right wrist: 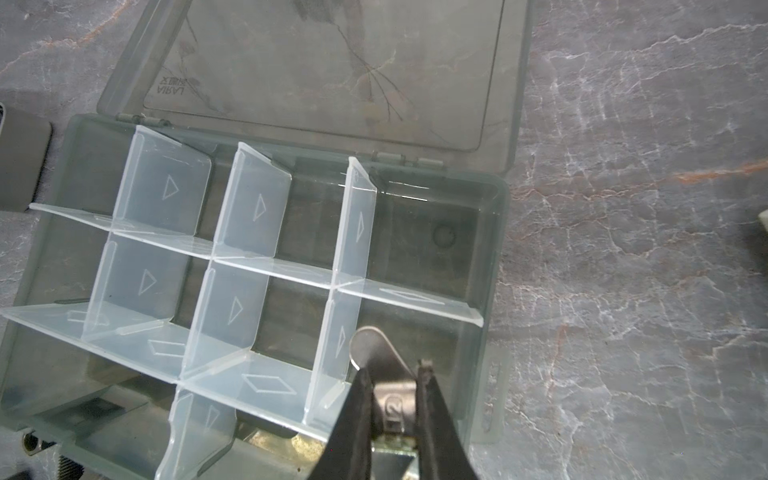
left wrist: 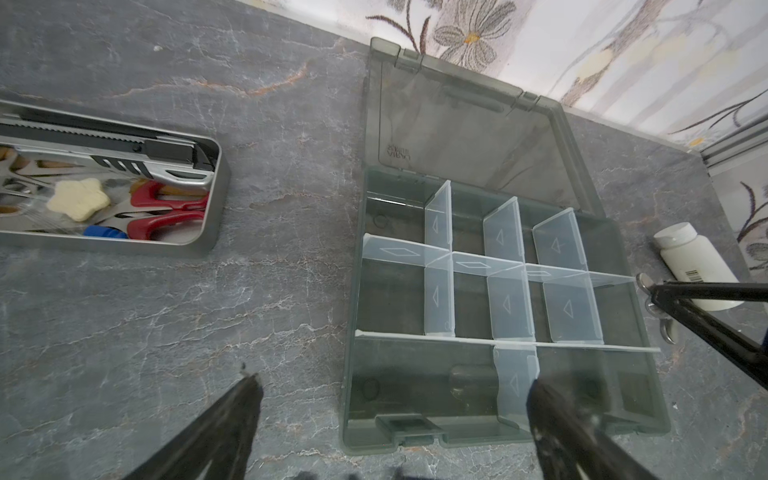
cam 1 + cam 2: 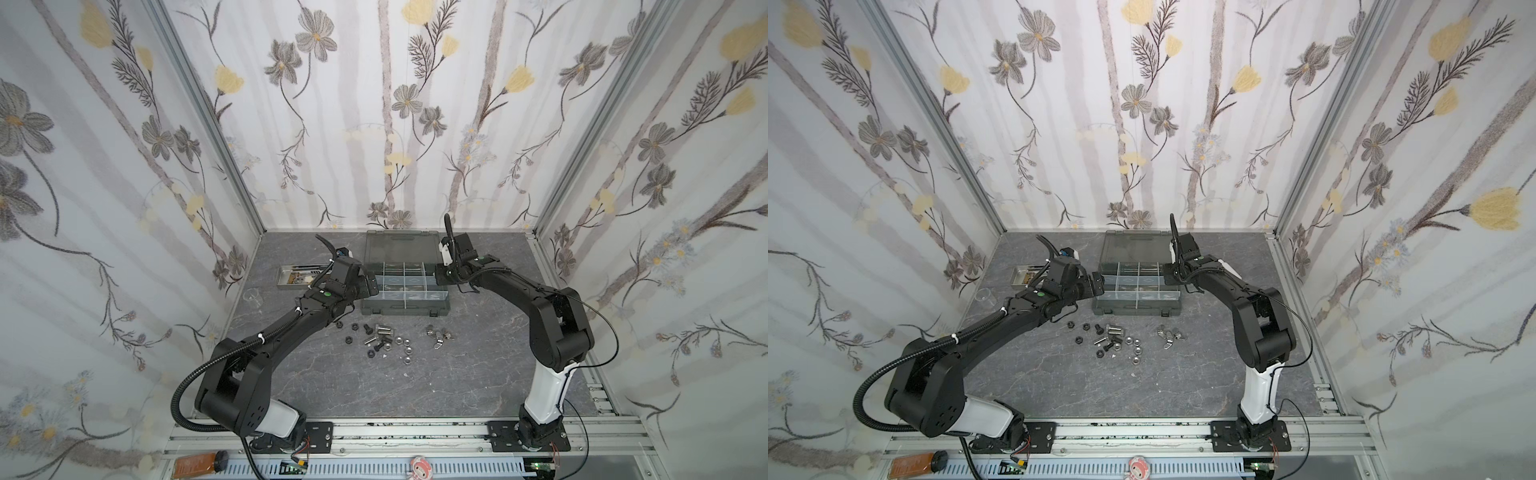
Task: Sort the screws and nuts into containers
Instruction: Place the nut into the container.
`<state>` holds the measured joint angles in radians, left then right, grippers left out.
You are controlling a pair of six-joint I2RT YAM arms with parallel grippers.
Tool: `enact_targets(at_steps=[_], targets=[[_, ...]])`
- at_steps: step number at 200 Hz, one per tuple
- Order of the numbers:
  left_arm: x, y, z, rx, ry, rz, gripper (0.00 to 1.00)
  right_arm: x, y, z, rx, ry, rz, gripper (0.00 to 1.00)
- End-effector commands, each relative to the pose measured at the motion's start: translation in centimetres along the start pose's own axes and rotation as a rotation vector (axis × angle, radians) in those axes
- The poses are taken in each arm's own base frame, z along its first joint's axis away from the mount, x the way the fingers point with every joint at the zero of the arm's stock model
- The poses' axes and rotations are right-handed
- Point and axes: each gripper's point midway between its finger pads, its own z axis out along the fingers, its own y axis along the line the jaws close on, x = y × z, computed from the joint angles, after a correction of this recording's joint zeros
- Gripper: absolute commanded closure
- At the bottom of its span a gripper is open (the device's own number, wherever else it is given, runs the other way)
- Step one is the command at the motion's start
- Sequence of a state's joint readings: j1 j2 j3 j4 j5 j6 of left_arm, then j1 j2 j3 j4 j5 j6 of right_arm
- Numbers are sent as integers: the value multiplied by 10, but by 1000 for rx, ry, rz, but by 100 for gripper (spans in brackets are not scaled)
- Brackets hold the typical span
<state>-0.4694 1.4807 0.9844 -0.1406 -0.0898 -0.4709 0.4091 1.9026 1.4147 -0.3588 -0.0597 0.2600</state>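
Silver wing nut (image 1: 370, 345) pinched, right over the organizer box (image 1: 490, 257)!
The right gripper (image 1: 394, 370) clamps the shiny two-eared nut above the smoky grey plastic box's right end, its compartments (image 1: 415, 249) split by pale translucent dividers (image 1: 245, 216). The left gripper (image 2: 392, 382) gapes wide at the box's front left corner. Black and silver screws (image 3: 384, 331) and nuts (image 3: 398, 341) lie scattered on the marbled grey table (image 3: 457, 374) in front of the box.
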Motion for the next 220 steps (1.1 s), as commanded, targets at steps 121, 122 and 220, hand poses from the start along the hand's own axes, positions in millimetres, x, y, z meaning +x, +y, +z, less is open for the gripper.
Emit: enact_targets(at_steps=[121, 122, 220], targets=[[7, -9, 16, 24, 56, 31, 0, -2, 12, 30, -67, 1, 12, 67], [7, -9, 16, 23, 57, 31, 0, -1, 12, 30, -67, 2, 12, 67], [-10, -9, -17, 1, 49, 81, 0, -15, 19, -44, -47, -90, -25, 60]])
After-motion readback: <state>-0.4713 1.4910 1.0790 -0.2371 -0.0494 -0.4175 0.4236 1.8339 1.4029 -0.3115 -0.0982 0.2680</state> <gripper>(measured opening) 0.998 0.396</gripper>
